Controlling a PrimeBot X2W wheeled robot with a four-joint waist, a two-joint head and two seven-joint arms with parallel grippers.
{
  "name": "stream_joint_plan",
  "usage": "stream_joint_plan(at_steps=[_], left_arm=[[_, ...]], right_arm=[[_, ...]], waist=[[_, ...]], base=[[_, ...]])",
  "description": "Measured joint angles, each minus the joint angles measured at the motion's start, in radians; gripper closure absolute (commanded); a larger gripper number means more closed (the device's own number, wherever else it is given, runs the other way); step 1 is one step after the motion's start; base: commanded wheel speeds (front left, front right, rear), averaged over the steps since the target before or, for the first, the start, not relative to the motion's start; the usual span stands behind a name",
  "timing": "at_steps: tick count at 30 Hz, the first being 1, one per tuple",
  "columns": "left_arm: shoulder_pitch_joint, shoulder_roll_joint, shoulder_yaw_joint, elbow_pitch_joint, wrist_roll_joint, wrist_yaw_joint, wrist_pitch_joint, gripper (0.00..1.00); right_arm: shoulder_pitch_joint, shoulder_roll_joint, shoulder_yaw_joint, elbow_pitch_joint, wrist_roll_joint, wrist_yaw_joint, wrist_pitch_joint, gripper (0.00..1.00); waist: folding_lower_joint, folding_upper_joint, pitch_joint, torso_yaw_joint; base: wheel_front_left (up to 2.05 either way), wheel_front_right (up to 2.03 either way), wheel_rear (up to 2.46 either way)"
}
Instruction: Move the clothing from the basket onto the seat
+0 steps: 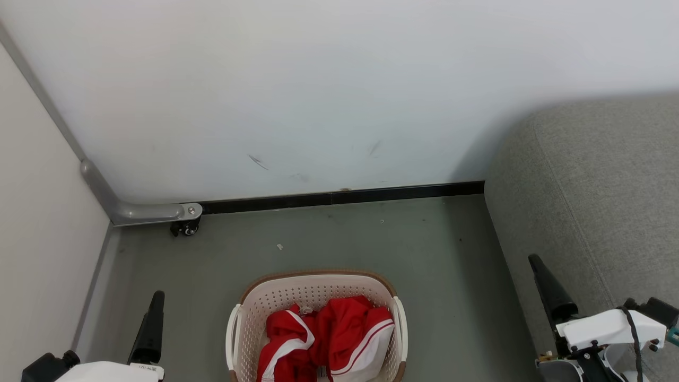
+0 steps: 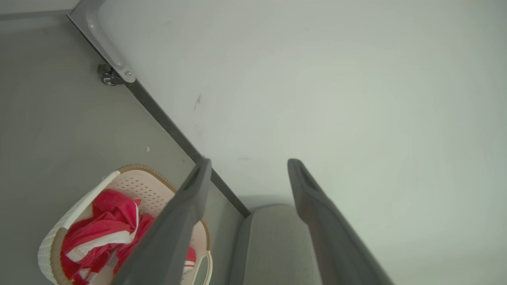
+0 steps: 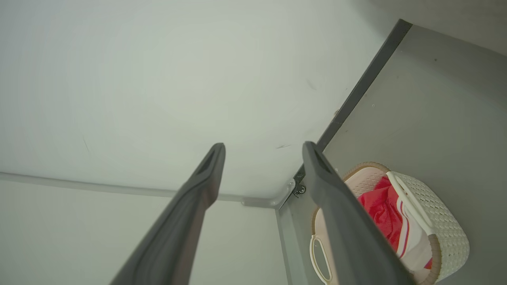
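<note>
The cream-white basket [image 1: 249, 297] with a brown rim stands on the floor at the bottom centre of the head view. Red clothing [image 1: 329, 339] with white panels and stripes lies crumpled inside it. The grey seat [image 1: 594, 185] fills the right side, its rounded edge beside the basket. My left gripper [image 2: 247, 162] is open and empty, up in the air left of the basket [image 2: 47, 245] and the clothing [image 2: 103, 225]. My right gripper [image 3: 261, 146] is also open and empty, raised over the seat's edge, right of the basket [image 3: 447, 233]. One dark finger [image 1: 151, 329] of the left gripper shows at lower left.
A white wall [image 1: 318, 79] with a black baseboard [image 1: 339, 197] closes the back. A grey metal frame foot with a caster [image 1: 185, 225] sits in the left corner beside a cream side panel [image 1: 32, 212]. Grey floor [image 1: 371, 239] lies between the basket and the wall.
</note>
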Motion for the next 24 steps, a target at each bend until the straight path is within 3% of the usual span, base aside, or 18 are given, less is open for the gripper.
stream_joint_plan(at_steps=[7,13,24], left_arm=[[-0.017,0.005,0.002,-0.029,0.124,0.000,-0.025,0.00],[-0.021,0.005,0.002,-0.053,0.225,0.005,-0.045,0.00],[-0.021,0.002,-0.008,-0.098,0.422,0.013,-0.087,0.00]], right_arm=[[-0.022,-0.003,0.020,-0.007,-0.122,0.000,-0.024,0.00],[-0.033,-0.012,0.046,-0.020,-0.235,0.000,-0.042,0.00],[-0.053,-0.020,0.081,-0.027,-0.445,0.001,-0.084,0.00]], waist=[[0.0034,0.0000,-0.001,0.000],[0.0033,0.0000,0.001,-0.001],[-0.0056,0.0000,0.006,-0.005]], base=[[0.00,0.00,0.00],[0.00,0.00,0.00],[0.00,0.00,0.00]])
